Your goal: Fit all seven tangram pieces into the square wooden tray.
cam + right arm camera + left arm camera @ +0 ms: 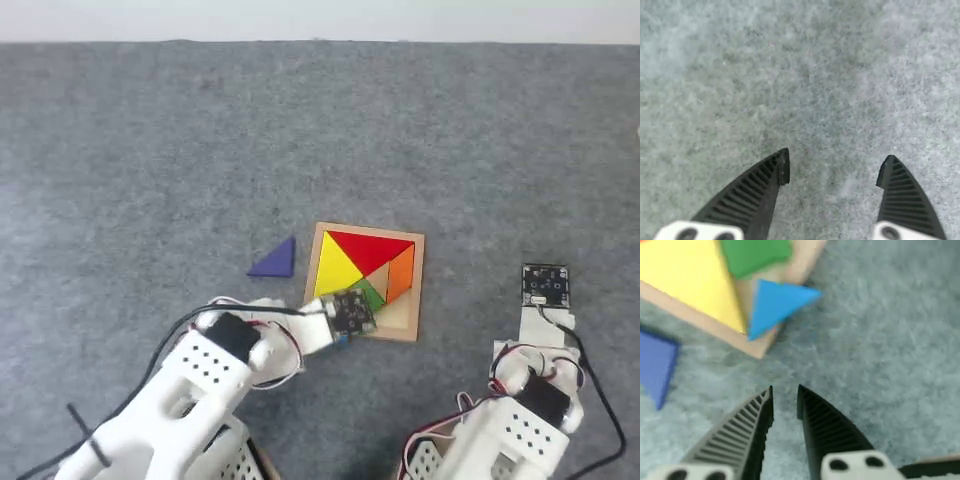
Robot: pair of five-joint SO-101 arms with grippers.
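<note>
blue triangle (777, 302) just beyond left hand (785, 389)

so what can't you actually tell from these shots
- High view: the left arm covers the near corner of the tray, hiding the light blue triangle there.
- Left wrist view: blur leaves it unclear whether that triangle lies flat in its slot or rides on the rim.
- Left wrist view: the dark blue triangle is cut off by the picture's edge.
- Piece count in the tray: partly covered, cannot tell.
</note>
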